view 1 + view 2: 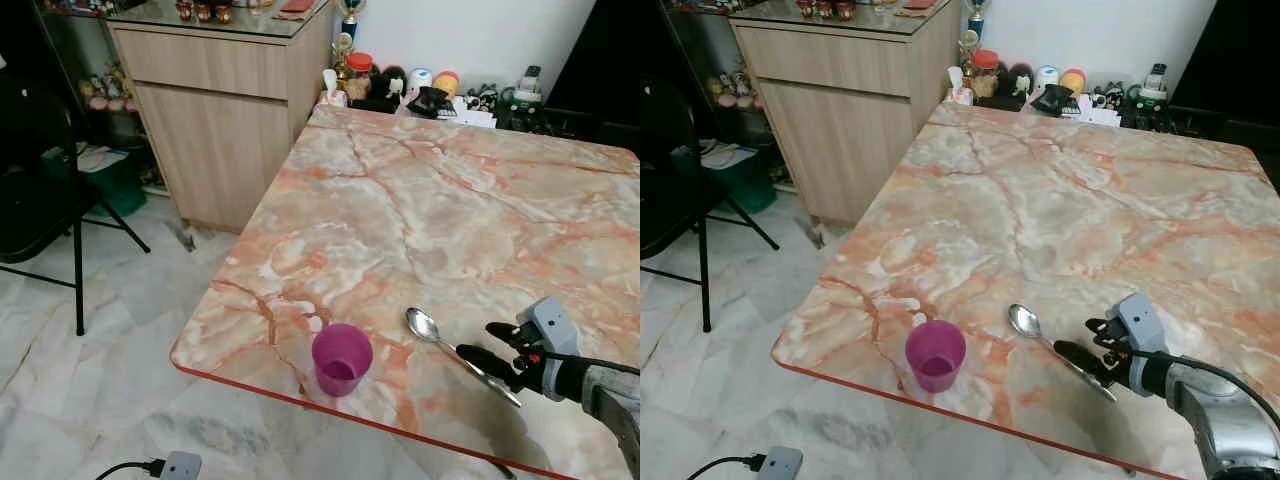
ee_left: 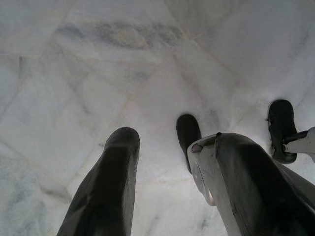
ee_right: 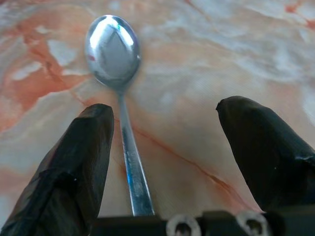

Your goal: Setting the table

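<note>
Our right hand (image 1: 502, 345) hovers low over the orange-veined marble table (image 1: 420, 200), its two black fingers (image 3: 74, 162) spread apart with the shiny silver metal spoon (image 3: 115, 73) lying flat between them, unclamped. We judge this placement sets the spoon just beside the translucent purple plastic cup (image 1: 341, 358) near the table's front edge. Our left hand (image 2: 167, 191) hangs idle over the pale floor tiles, fingers apart. The spoon's handle end sticks out from under the hand.
</note>
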Tool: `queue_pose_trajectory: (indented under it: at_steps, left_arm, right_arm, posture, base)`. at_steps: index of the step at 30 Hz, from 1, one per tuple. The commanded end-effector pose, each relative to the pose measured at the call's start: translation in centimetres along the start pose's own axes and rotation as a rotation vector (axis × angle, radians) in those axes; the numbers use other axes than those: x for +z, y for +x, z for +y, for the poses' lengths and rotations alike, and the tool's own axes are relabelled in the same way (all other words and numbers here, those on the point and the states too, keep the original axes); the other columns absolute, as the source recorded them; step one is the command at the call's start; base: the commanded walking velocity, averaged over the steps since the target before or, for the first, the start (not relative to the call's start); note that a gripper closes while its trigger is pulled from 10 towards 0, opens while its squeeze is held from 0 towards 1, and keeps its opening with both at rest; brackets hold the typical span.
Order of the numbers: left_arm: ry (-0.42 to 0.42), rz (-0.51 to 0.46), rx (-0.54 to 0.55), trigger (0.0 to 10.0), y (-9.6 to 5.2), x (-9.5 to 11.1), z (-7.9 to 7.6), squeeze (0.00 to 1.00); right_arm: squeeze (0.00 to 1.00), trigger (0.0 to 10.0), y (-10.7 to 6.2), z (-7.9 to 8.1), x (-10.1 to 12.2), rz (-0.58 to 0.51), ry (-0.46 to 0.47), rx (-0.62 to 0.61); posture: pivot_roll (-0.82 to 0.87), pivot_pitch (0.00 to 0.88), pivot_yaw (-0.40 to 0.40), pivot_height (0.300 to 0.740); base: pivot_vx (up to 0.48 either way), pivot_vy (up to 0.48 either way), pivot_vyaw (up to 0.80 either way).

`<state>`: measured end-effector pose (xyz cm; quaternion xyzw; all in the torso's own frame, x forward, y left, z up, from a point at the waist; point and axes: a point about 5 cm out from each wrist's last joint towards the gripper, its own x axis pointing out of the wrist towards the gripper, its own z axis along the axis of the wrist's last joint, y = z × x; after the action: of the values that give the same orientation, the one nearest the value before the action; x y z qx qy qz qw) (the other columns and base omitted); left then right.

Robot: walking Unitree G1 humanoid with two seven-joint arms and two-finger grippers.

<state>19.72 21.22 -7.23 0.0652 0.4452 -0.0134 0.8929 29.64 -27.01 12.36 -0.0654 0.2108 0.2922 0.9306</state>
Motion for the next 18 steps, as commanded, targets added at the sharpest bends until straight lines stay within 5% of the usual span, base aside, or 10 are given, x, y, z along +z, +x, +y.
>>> queue_pose_trajectory:
  at_steps: [1, 18]
  left_arm:
    - [0.016, 0.035, -0.003, 10.0, -0.2, -0.9, 0.1, 0.00]
    - [0.037, 0.037, -0.008, 10.0, -0.2, -1.0, 0.0, 0.00]
  right_arm:
    - [0.00, 10.0, 0.0, -0.1, -0.1, -0.005, -0.013, 0.014]
    - [0.00, 10.0, 1.6, 1.2, -0.1, -0.038, -0.079, 0.094]
  posture:
    - [-0.03, 0.155, -0.007, 0.740]
    - [-0.03, 0.142, -0.007, 0.740]
  base:
    - [0.000, 0.000, 0.00]
    - [0.000, 0.000, 0.00]
